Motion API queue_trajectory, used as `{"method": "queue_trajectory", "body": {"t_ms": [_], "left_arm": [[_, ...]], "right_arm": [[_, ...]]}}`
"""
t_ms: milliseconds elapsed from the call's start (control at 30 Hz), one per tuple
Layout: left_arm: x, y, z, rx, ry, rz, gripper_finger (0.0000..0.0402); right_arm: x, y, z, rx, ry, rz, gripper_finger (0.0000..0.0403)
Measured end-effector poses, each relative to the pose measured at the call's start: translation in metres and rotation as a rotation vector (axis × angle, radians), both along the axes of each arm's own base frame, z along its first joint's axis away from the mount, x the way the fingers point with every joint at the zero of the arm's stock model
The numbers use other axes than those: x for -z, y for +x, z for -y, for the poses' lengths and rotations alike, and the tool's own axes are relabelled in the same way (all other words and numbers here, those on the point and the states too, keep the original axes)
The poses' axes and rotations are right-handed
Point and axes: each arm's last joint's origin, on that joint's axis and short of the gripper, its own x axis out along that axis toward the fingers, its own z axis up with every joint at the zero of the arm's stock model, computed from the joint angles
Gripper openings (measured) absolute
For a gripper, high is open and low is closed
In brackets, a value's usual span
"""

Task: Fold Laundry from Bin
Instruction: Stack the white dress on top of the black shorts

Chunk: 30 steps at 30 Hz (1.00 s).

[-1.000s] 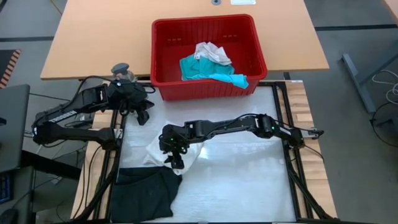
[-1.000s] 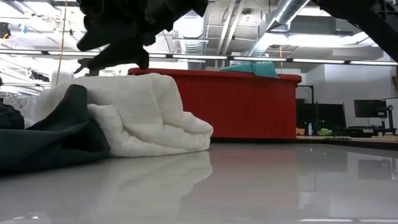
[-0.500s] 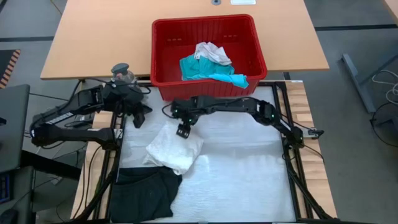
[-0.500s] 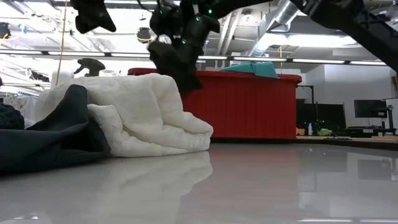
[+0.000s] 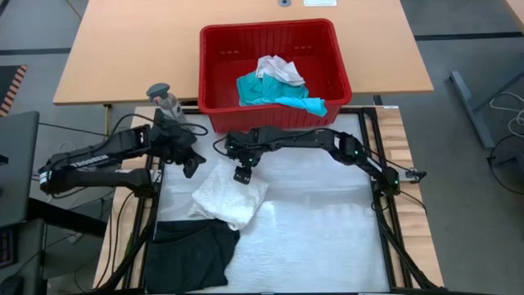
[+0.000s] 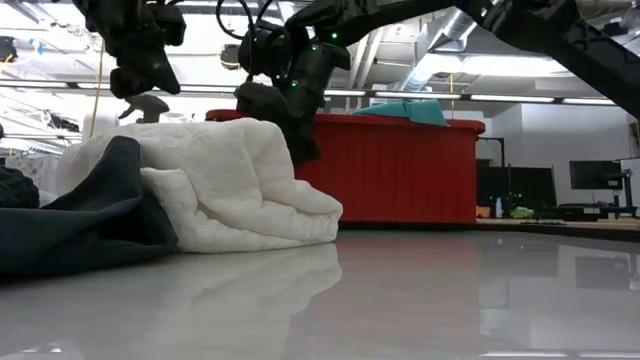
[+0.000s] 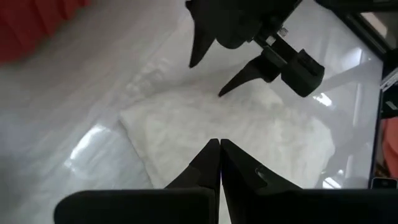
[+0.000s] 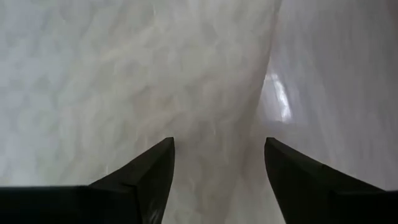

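Right gripper (image 5: 241, 174) above table (image 5: 327, 238), fingers spread wide, holding nothing. Folded white garment (image 5: 229, 193) directly beneath it, not touched. Black garment (image 5: 190, 252) in front of white one, at its near edge. Red bin (image 5: 273, 74) close behind gripper; teal garment (image 5: 274, 91) and white lacy garment (image 5: 278, 69) inside. Left gripper (image 5: 190, 166) just beside right gripper, over white garment's edge, fingers pressed together, empty.
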Motion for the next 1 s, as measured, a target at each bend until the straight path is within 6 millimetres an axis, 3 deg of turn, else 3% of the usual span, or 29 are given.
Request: {"method": "queue_trajectory", "body": {"t_ms": [233, 400, 633, 767, 967, 1000], "left_arm": [[0.000, 0.000, 0.000, -0.020, -0.003, 0.015, 0.0000], [0.000, 0.001, 0.000, -0.021, -0.002, 0.017, 0.0000], [0.000, 0.001, 0.000, -0.029, 0.000, 0.016, 0.0000], [0.000, 0.001, 0.000, -0.025, 0.005, 0.015, 0.0000], [0.000, 0.001, 0.000, -0.018, 0.017, 0.020, 0.0000], [0.000, 0.001, 0.000, -0.018, 0.018, 0.020, 0.0000]], "right_arm": [[0.025, 0.006, 0.003, 0.022, 0.004, -0.044, 0.0296], [0.052, 0.012, 0.003, 0.006, 0.081, -0.075, 0.0297], [0.071, 0.009, 0.001, 0.055, 0.150, -0.173, 0.0280], [0.078, 0.008, 0.002, 0.099, 0.141, -0.214, 0.0226], [0.079, 0.004, 0.010, 0.177, 0.109, -0.248, 0.0053], [0.077, 0.004, 0.013, 0.172, 0.107, -0.241, 0.0049]]}}
